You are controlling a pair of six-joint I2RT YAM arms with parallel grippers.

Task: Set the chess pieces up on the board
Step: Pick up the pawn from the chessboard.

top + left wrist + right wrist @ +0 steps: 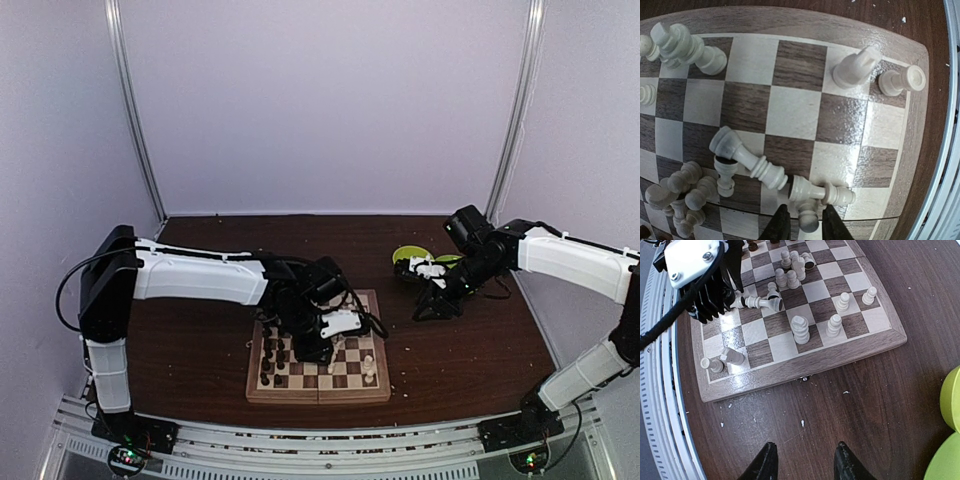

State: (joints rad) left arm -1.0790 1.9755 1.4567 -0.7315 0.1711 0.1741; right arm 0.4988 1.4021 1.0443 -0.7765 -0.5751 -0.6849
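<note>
Two arms are in view over a brown table (470, 350). The board (300, 394) lies open flat at the centre, toward the front edge. In the top view the dark pieces (270, 358) crowd its 9 o'clock side and a few white pieces (370, 368) stand near its 4 o'clock corner. The left gripper (805, 210) hangs low over the middle of the board. Its fingers (781, 226) stand close together on either side of a small white pawn (809, 221). I cannot tell whether they are pinching it. In the left wrist view a taller white piece (820, 191) lies on its side at the pawn's 12 o'clock, apparently touching it. Another fallen white piece (747, 159) lies at 10 o'clock, almost end to end with the first. A huddle of small white pawns (682, 195) sits at 9 o'clock. The right gripper (805, 445) is off the board, at its 2 o'clock in the top view. Its fingers are spread with nothing between them, over bare table dotted with white crumbs (802, 423). A green plate (408, 255) sits just beyond it at 11 o'clock.
</note>
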